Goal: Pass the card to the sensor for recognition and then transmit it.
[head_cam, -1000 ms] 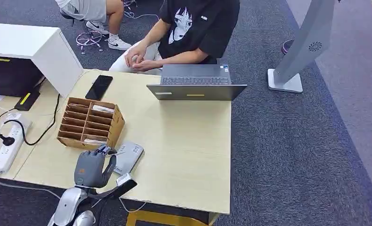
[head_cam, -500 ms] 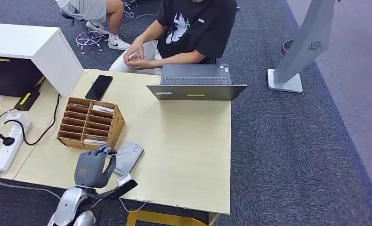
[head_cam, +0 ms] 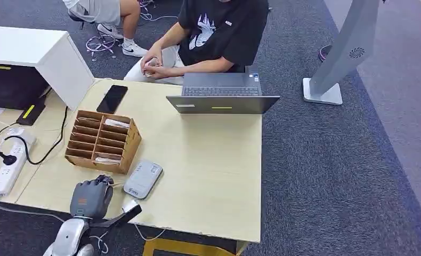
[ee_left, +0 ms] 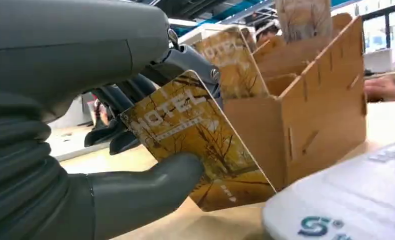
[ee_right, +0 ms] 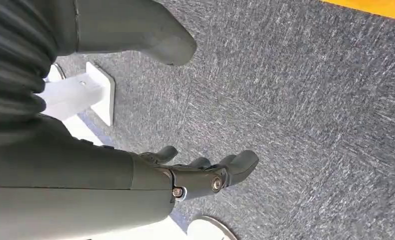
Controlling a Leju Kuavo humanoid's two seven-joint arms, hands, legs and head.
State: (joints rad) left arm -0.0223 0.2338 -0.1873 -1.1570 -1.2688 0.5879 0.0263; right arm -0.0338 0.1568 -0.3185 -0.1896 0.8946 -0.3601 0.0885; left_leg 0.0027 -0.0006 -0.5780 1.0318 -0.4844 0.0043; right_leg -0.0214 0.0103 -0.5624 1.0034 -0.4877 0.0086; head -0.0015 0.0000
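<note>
Pinching the hotel key card point(ee_left: 200, 150), the left hand point(head_cam: 91, 198) hovers near the table's front edge; next, into a slot of the organizer box.

The robot's left hand point(head_cam: 91, 196) is dark grey with a small orange mark on its back, joined to a shiny silver forearm point(head_cam: 70, 238). Close up, the left hand point(ee_left: 135, 145) shows a grey ribbed cover, a thick grey thumb point(ee_left: 150, 187), darker fingers and small silver screws. The right hand point(ee_right: 185, 175) has the same ribbed cover, grey shell and screws.
</note>
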